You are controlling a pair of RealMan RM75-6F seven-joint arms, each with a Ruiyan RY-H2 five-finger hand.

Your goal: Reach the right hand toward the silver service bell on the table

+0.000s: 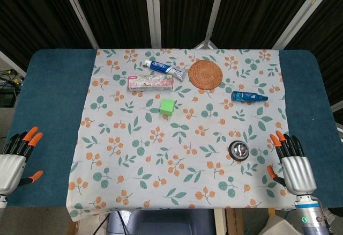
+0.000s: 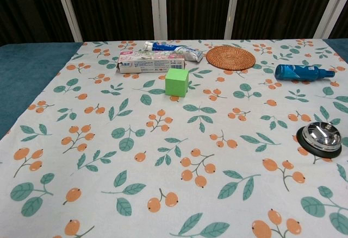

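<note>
The silver service bell (image 1: 238, 150) (image 2: 321, 137) has a black base and stands on the flowered cloth near the table's front right. My right hand (image 1: 292, 165) is held open above the right edge of the flowered cloth, to the right of the bell and a little nearer to me, well apart from it. At the front left edge my left hand (image 1: 15, 160) is held open with its orange-tipped fingers spread. Neither hand holds anything. The chest view shows the bell but no hands.
A green cube (image 1: 168, 105) sits mid-table. Behind it lie a toothpaste box (image 1: 150, 82) and a toothpaste tube (image 1: 165, 69). A round woven coaster (image 1: 205, 74) and a blue bottle (image 1: 248, 96) lying on its side are at the back right.
</note>
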